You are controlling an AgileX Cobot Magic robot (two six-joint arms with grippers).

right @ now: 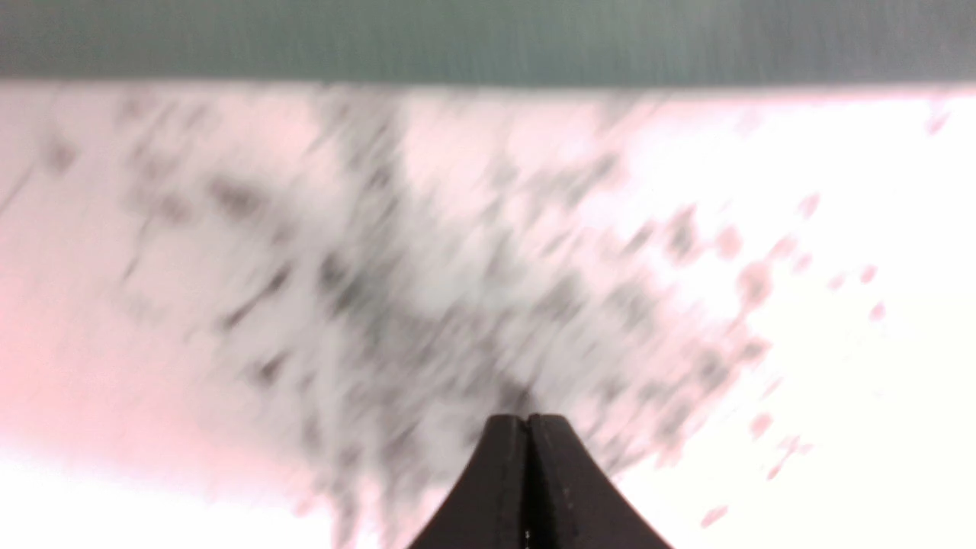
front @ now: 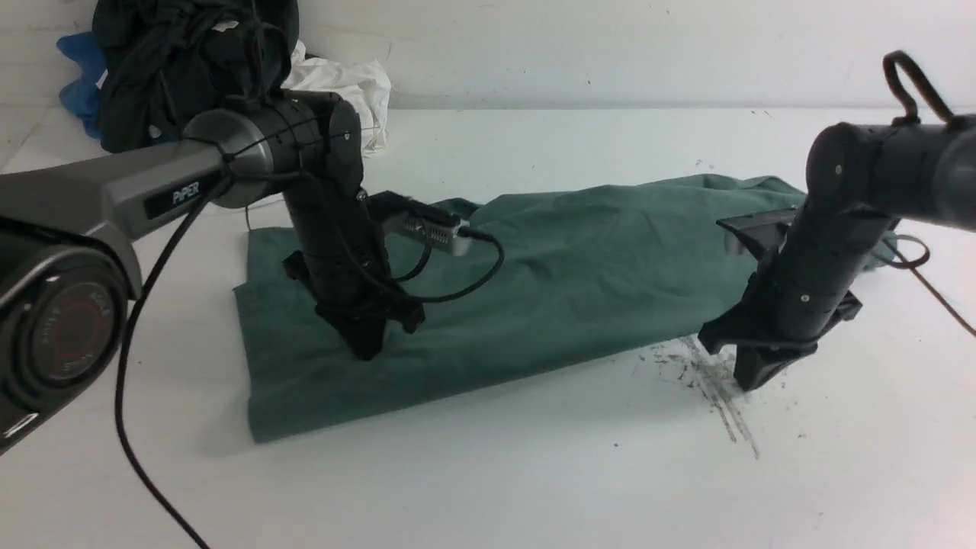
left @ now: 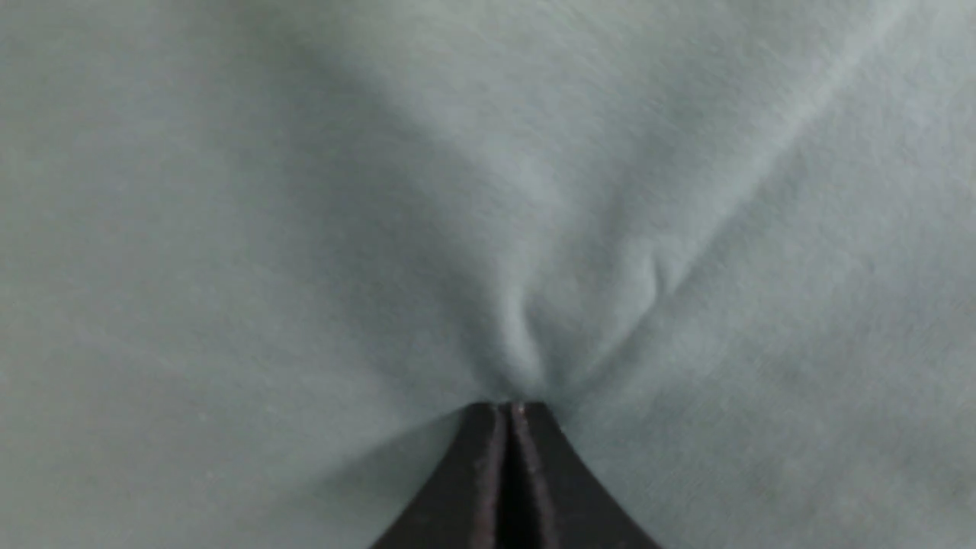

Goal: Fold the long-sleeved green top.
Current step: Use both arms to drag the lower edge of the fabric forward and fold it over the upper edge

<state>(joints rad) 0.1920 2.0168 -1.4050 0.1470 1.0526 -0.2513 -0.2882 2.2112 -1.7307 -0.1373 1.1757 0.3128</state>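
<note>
The white table point(front: 534, 473) fills the front view, bare along its near side. The green long-sleeved top point(front: 579, 274) lies across its middle as 1 long, roughly folded slab, running from the near left toward the far right, with shallow wrinkles on its upper layer. The left arm point(front: 114, 198) reaches in from the left and bends down over the top's left part; the right arm point(front: 877, 168) comes in from the right and points down just off the garment's near right edge. At the far left corner sits a heap of 3 other clothes: a dark garment point(front: 175, 69), a white cloth point(front: 343, 84) behind it and a blue cloth point(front: 80, 84) at its left side, all well apart from the green top. The left gripper point(front: 367, 347) has its jaws pressed together on a small pucker of the green fabric, which gathers in creases at the tips in the left wrist view. The right gripper point(front: 751, 381) is also pressed together, holding nothing, its tips over bare table among dark scuff marks point(front: 709, 381), the garment's edge just beyond.
</note>
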